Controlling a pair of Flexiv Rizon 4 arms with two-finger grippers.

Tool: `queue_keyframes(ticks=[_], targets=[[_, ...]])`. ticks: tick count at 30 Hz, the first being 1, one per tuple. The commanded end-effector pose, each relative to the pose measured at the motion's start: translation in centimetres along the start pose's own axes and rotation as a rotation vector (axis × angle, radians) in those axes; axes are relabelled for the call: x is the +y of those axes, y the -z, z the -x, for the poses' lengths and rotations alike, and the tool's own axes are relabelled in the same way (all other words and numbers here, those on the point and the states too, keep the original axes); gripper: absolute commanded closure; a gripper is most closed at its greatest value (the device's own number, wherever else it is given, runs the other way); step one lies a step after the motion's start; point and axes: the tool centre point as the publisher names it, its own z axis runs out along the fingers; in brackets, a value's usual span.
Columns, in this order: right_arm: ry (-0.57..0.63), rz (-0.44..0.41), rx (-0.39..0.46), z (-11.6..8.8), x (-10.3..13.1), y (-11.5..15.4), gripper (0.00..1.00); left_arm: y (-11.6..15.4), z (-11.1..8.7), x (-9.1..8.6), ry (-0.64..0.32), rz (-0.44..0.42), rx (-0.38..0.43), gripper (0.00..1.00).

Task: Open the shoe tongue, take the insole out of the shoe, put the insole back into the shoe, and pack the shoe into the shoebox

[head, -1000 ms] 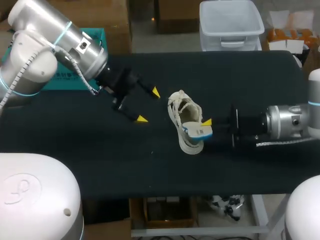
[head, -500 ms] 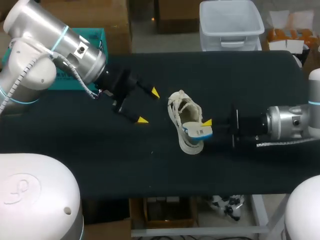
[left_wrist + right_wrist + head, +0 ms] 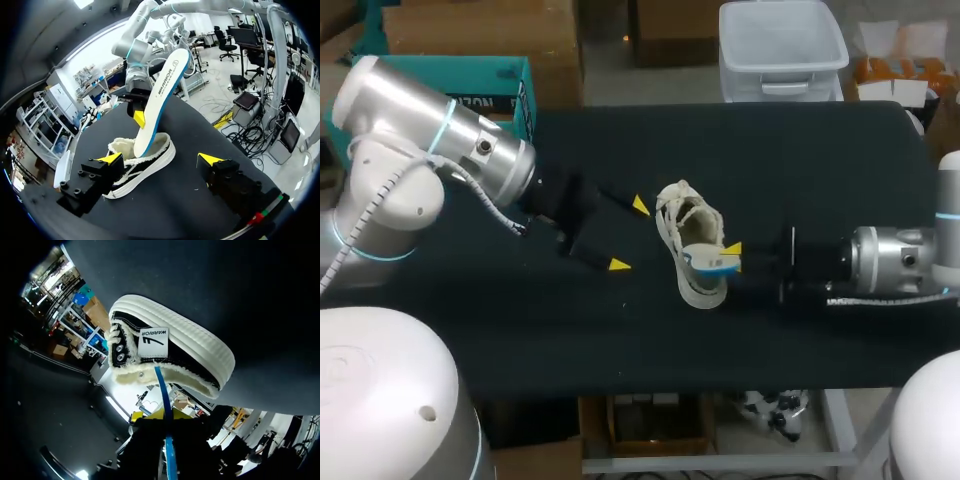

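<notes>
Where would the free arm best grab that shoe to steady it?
Probably across the narrow front half of the shoe, coming in from the open left gripper's side. The insole and right gripper already occupy the heel end.

The black table (image 3: 800, 140) carries a single white-soled shoe (image 3: 690, 235), standing on its sole near the middle.

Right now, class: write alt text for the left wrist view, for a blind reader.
The right end effector holds a blue-edged white insole upright, its lower end inside a fleece-lined sneaker on the table. The left end effector is open, short of the sneaker.
</notes>
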Motion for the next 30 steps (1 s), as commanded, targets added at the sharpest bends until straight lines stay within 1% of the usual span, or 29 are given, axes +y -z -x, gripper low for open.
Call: queue_keyframes(ticks=[1,2,3,4,5,7,8,10,11,13,16,17,18,19,21,24,30], targets=[[0.0,-0.001,0.001,0.0,-0.3,-0.2,1.0,-1.3,0.2,0.3,-0.02,-0.049,-0.055,0.19],[0.0,-0.022,0.003,-0.1,-0.3,-0.2,1.0,-1.7,0.3,0.1,-0.032,-0.064,-0.053,0.28],[-0.001,-0.023,0.004,-0.1,-0.3,-0.2,1.0,-1.9,0.4,0.0,-0.042,-0.067,-0.047,0.34],[0.0,-0.031,0.007,-0.2,-0.3,-0.2,1.0,-2.2,0.5,-0.1,-0.046,-0.062,-0.053,0.37],[0.002,-0.04,0.008,-0.2,-0.3,-0.3,1.0,-2.4,0.7,-0.2,-0.051,-0.077,-0.048,0.38],[0.002,-0.035,0.019,-0.3,-0.2,-0.2,1.0,-2.8,0.9,-0.2,-0.055,-0.08,-0.048,0.44],[0.005,-0.041,0.022,-0.4,-0.2,-0.1,1.0,-3.0,1.1,-0.2,-0.06,-0.084,-0.046,0.44],[0.006,-0.047,0.021,-0.5,-0.2,-0.2,1.0,-3.5,1.2,-0.2,-0.066,-0.077,-0.058,0.4],[0.005,-0.049,0.02,-0.5,-0.2,-0.3,1.0,-3.7,1.3,-0.2,-0.066,-0.092,-0.054,0.4],[0.007,-0.061,0.018,-0.6,-0.2,-0.4,1.0,-4.1,1.6,-0.1,-0.061,-0.09,-0.061,0.4],[0.007,-0.066,0.016,-0.7,-0.2,-0.5,1.0,-5.1,1.8,-0.2,-0.065,-0.092,-0.083,0.39],[0.007,-0.068,0.016,-0.7,-0.2,-0.6,1.0,-5.4,1.9,-0.2,-0.056,-0.106,-0.086,0.41],[0.006,-0.069,0.016,-0.7,-0.2,-0.6,1.0,-5.6,2.0,-0.3,-0.057,-0.112,-0.088,0.48],[0.005,-0.069,0.015,-0.7,-0.2,-0.7,1.0,-5.9,2.1,-0.4,-0.059,-0.119,-0.092,0.51],[0.005,-0.074,0.014,-0.7,-0.3,-0.8,1.0,-6.4,2.2,-0.6,-0.061,-0.134,-0.095,0.54],[0.002,-0.081,0.011,-0.7,-0.2,-1.0,1.0,-7.1,2.4,-0.8,-0.068,-0.134,-0.099,0.64],[-0.001,-0.094,0.01,-0.5,-0.2,-1.3,1.0,-8.3,2.7,-0.7,-0.07,-0.118,-0.102,0.65]])
